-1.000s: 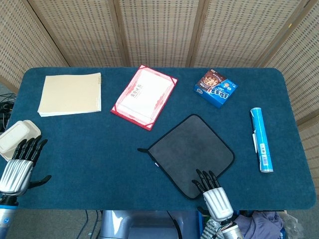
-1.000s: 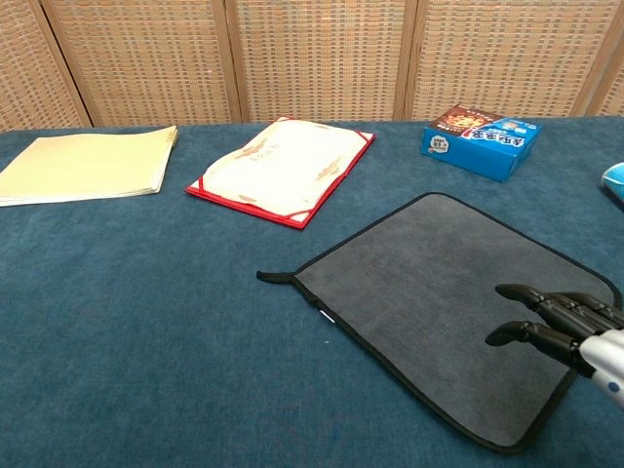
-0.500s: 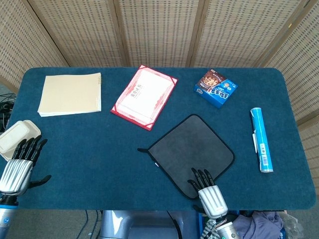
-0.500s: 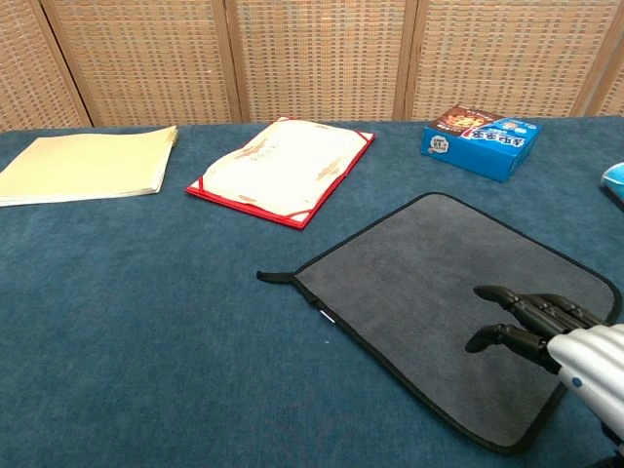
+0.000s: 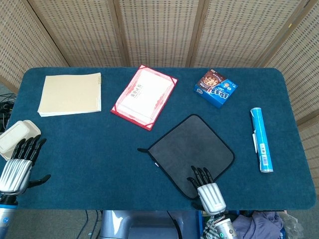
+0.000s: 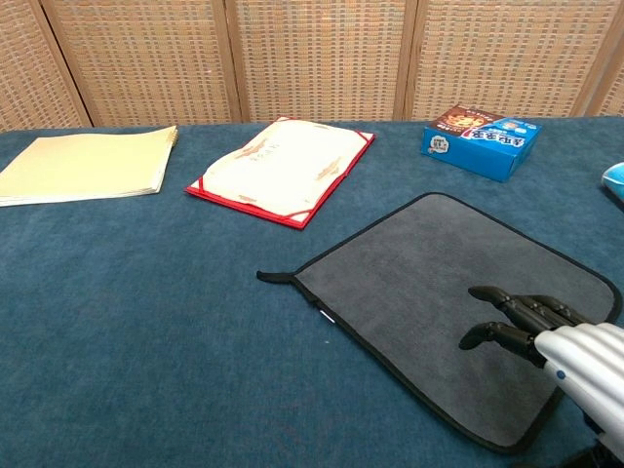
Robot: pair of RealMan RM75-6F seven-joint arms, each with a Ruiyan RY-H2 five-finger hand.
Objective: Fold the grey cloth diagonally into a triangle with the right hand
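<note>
The grey cloth point(image 5: 192, 152) point(image 6: 448, 302), square with a black hem, lies flat and diamond-wise on the blue table, right of centre. My right hand point(image 5: 208, 190) point(image 6: 551, 341) hovers over the cloth's near corner, palm down, fingers stretched out and a little apart, holding nothing. Whether its fingertips touch the fabric I cannot tell. My left hand point(image 5: 19, 164) hovers above the table's front left edge, fingers spread, empty; only the head view shows it.
A cream notebook point(image 5: 70, 94) and a red-bordered certificate point(image 5: 144, 95) lie at the back. A blue snack box point(image 5: 215, 88) sits beyond the cloth. A blue tube point(image 5: 261, 139) lies to the right. A beige lidded box point(image 5: 17, 137) sits by my left hand.
My right hand has drifted left and slightly forward over the cloth. The cloth and the left hand have not moved.
</note>
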